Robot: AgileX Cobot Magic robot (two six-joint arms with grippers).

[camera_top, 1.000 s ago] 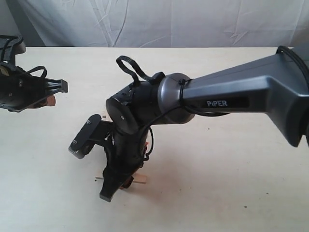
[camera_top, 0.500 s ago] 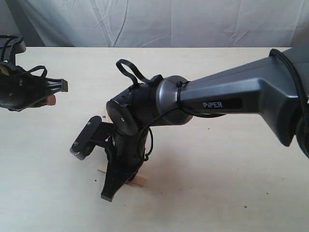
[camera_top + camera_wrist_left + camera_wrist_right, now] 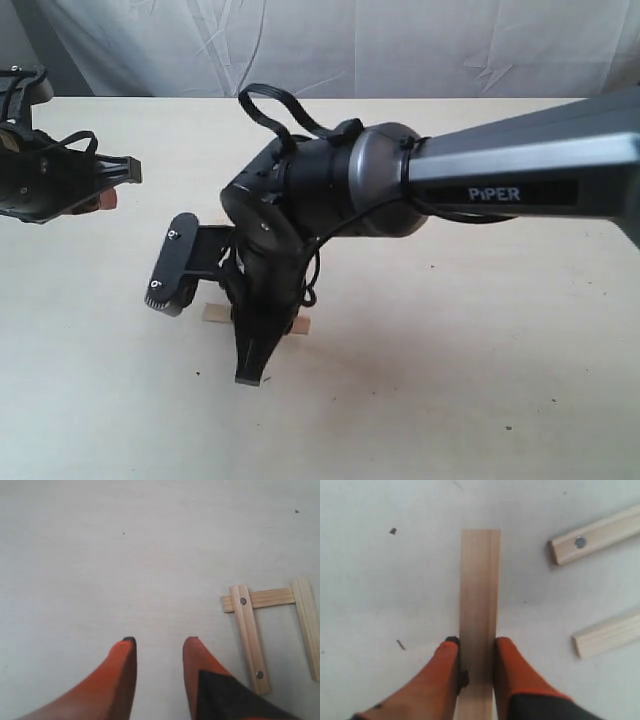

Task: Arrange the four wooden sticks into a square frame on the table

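One stick (image 3: 480, 580) sits pinched in our right gripper (image 3: 477, 641), shifted farther back on the table (image 3: 450, 400); our left gripper (image 3: 159, 640) gapes empty.

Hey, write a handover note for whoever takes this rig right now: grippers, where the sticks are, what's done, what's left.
Right gripper: shut on the fourth stick, low over the table; I cannot tell whether the stick touches it.
Left gripper: open, empty, hovering beside the laid sticks.
Done: dotted stick, cross stick and third stick form three sides of the square.
Left: lay the fourth stick across the open end, then release.
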